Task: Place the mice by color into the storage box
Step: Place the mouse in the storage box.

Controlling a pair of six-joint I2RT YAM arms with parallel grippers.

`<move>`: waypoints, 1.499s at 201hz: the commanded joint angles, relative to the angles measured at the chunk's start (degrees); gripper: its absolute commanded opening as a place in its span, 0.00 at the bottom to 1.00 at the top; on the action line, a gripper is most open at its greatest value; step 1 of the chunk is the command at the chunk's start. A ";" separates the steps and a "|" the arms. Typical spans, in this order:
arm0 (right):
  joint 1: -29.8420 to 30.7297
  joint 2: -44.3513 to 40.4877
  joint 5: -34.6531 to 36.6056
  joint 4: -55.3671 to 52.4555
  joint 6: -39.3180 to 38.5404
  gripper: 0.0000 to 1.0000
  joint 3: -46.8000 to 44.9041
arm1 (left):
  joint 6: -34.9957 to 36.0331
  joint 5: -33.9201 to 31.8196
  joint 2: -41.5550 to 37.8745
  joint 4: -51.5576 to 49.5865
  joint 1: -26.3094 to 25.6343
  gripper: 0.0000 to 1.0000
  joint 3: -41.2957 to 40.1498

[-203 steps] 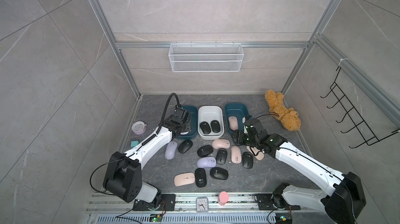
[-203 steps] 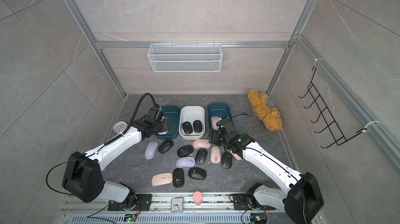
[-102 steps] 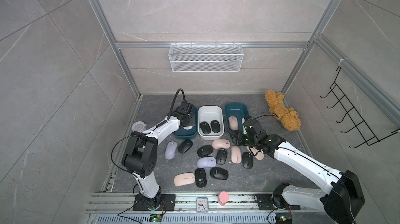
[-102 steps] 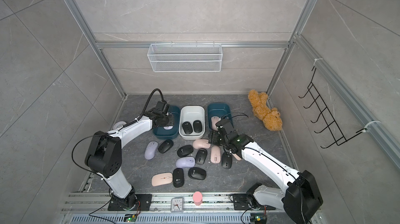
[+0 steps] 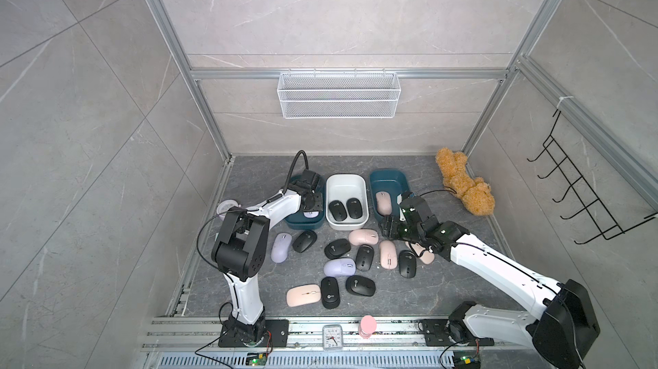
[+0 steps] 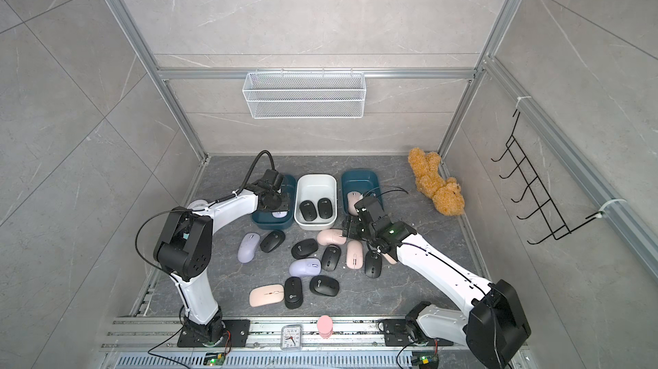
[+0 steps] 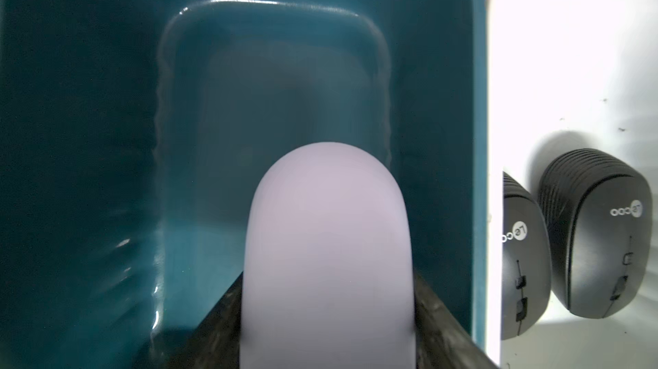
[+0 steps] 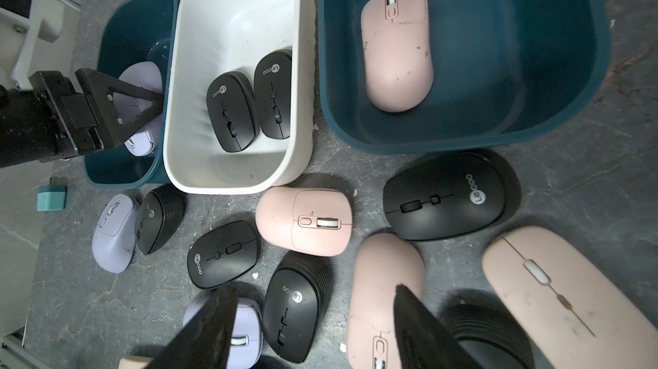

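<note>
- Twelve loose mice point(image 5: 365, 258) lie on the floor point(image 5: 409, 296) in front of the bins, black, lilac and pink mixed. None has shifted in the last second.
- The right gripper point(image 8: 313, 290) hovers over the right side of that pile, above a black mouse and a pink one. Its jaws stand partly apart with nothing between them. It has barely moved from a second ago.
- The left gripper point(image 5: 312, 208) is clamped on a lilac mouse point(image 7: 327, 242) and now reaches down inside the left bin point(image 5: 302, 224).
  - A second ago the gripper sat at that bin's near left edge, higher than now.
  - Since then the elbow has come forward and the wrist has swung in over the bin.
- The wrist view shows the lilac mouse within the teal walls, with bare bin floor ahead of it. I cannot tell whether it touches the bottom.
- Judgement: the carry is over and the lilac drop is all but done. Parting the jaws should settle the mouse there.
- The white bin point(image 5: 347, 227) holds two black mice point(image 5: 337, 210) side by side, the same as before.
- The right bin point(image 5: 388, 174) holds one pink mouse point(image 5: 384, 203), also unchanged.
</note>
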 commanded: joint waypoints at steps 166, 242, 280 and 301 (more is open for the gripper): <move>-0.12 1.49 -0.12 1.05 0.67 0.71 -0.94 | 2.60 1.24 7.05 -3.68 0.20 0.57 7.80; -0.14 1.94 -0.13 1.23 0.98 0.71 -0.88 | 2.02 1.47 7.87 -4.91 0.19 0.67 8.64; -0.13 1.72 -0.10 0.98 1.16 0.71 -0.65 | 1.71 1.08 6.98 -5.07 0.19 0.69 8.39; -0.12 1.29 -0.14 0.70 1.21 0.71 -0.65 | 1.63 0.41 4.96 -5.16 0.17 0.69 8.20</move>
